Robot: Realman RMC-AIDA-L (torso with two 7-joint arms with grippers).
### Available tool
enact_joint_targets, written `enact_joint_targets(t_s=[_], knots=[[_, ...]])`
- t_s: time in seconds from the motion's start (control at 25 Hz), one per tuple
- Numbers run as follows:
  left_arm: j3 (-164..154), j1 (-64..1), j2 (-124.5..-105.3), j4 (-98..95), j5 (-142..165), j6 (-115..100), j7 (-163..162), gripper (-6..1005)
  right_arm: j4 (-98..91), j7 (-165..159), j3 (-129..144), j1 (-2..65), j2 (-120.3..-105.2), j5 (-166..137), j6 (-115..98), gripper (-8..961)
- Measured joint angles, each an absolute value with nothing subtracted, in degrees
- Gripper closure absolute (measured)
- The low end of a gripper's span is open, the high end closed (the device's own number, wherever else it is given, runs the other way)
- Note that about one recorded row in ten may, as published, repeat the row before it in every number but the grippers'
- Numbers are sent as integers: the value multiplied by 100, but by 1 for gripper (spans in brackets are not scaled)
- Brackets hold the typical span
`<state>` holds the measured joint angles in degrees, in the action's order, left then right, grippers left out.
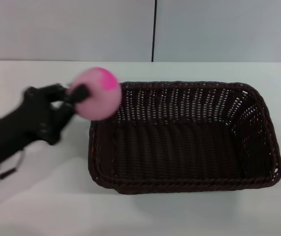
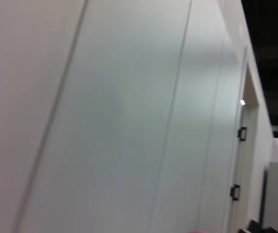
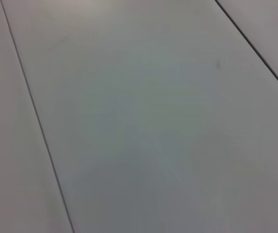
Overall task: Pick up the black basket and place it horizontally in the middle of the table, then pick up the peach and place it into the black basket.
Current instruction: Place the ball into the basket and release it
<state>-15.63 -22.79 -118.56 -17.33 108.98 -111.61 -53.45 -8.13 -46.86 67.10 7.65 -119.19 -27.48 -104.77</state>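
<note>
Peach [image 1: 98, 93], a small round pale-pink fruit with a magenta patch, is pinched by the left gripper [image 1: 81, 93] at the rim of the dark woven wicker basket [image 1: 184, 182], about ten o'clock of its centre. The basket's long axis is laid crosswise on the white table [image 1: 37, 206], its hollow at about four o'clock from the fruit. The right gripper is not seen.

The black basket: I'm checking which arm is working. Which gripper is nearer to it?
Left. The left gripper holds the peach at the black basket's left rim; the right gripper is out of view.
</note>
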Motion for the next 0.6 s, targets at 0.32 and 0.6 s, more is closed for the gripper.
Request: enact_joint_targets(t_s=[0.32,0.6], knots=[[-2386,-2795,-11879,-432,10940,-10272,-4428,876,-778,-4689,6718,765,-11918,-2745,-10477,357],[-2458,-2837,-11883,-391,10938,-10085,-4378,693,-765,-4692,6701,764,-11917,-2742,-10477,356]])
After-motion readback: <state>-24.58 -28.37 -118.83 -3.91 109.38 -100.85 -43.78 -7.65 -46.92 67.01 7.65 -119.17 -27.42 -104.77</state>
